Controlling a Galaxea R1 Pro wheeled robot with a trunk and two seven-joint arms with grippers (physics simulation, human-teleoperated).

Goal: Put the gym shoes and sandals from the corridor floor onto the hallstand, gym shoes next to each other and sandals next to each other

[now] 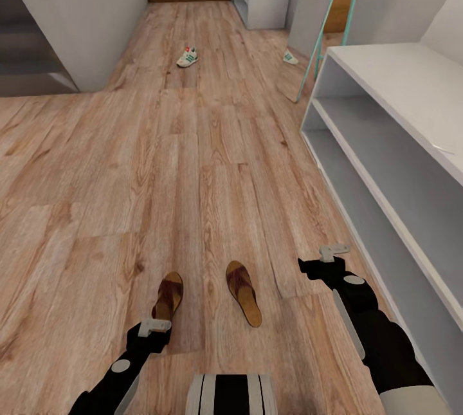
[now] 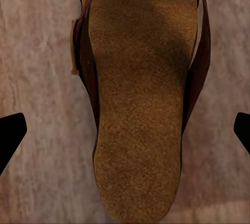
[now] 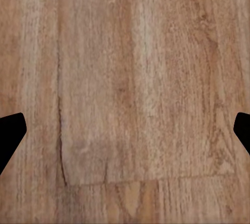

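Left gripper (image 1: 154, 327) spread wide above left sandal (image 1: 168, 296).

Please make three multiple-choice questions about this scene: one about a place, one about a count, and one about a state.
1. Where is the left gripper?
A. Above a sandal
B. On the hallstand
C. Beside the gym shoe

2. How many sandals lie on the floor?
A. One
B. Two
C. Four

3. What state are the left fingers in?
A. Shut on a sandal
B. Open
C. Shut, empty

Answers:
1 A, the left sandal lies beneath it.
2 B, with the right sandal.
3 B, the fingers stand wide apart.
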